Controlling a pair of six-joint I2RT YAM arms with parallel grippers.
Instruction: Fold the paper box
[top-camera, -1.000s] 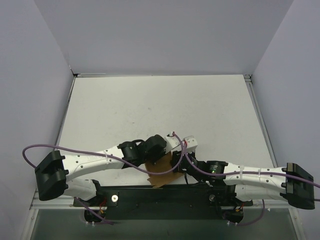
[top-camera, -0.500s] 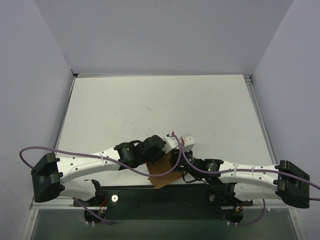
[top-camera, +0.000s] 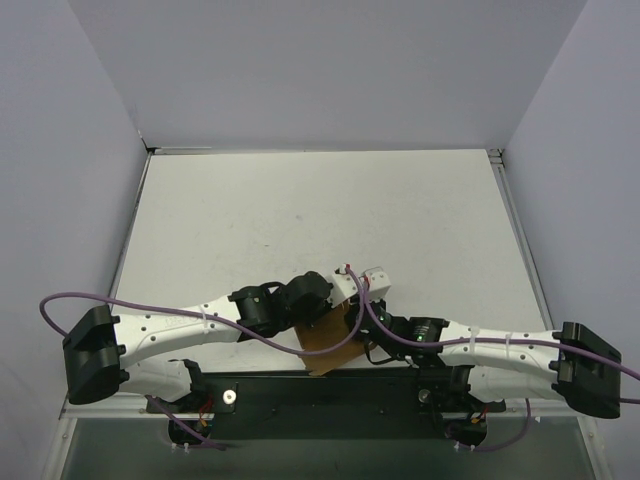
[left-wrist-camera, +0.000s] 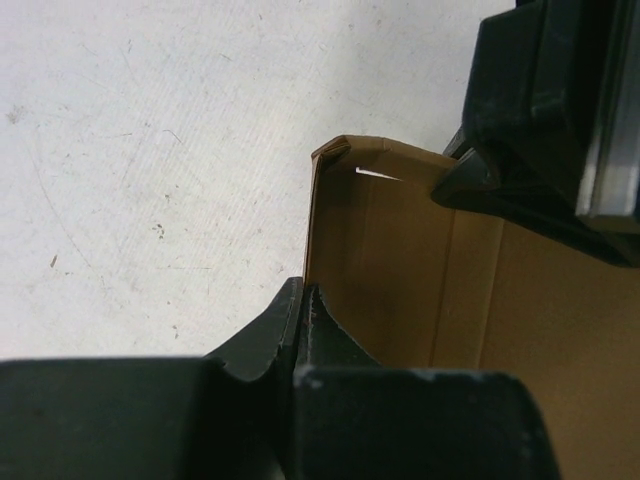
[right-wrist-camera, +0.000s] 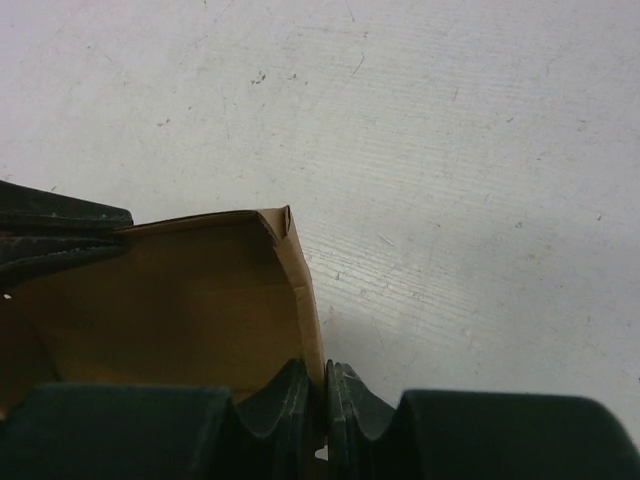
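On the left, my left arm (top-camera: 170, 325) reaches in along the front of the white worktop (top-camera: 300, 210), one of two arms, each trailing one purple cable (top-camera: 62, 296). My left hand (top-camera: 318, 312) is pinched tight on the one paper box (top-camera: 325, 342). In the left wrist view its fingers (left-wrist-camera: 285, 320) meet on the lower edge of an upright brown wall (left-wrist-camera: 400, 270).

The box sits between my two hands near the middle of the worktop's front edge. From above both hands cover most of it. Only a brown patch shows, with one corner poking over the dark rail (top-camera: 260, 385) in front. I cannot count its flaps, and both wrist views cut it off at the frame edge.

To the right, my right hand (top-camera: 352, 322) is narrowed onto the same box. In its own view the fingers (right-wrist-camera: 290, 395) clamp another upright wall (right-wrist-camera: 170, 300) edge-on, beside a bent corner. My right arm (top-camera: 500, 345) runs off to the right.
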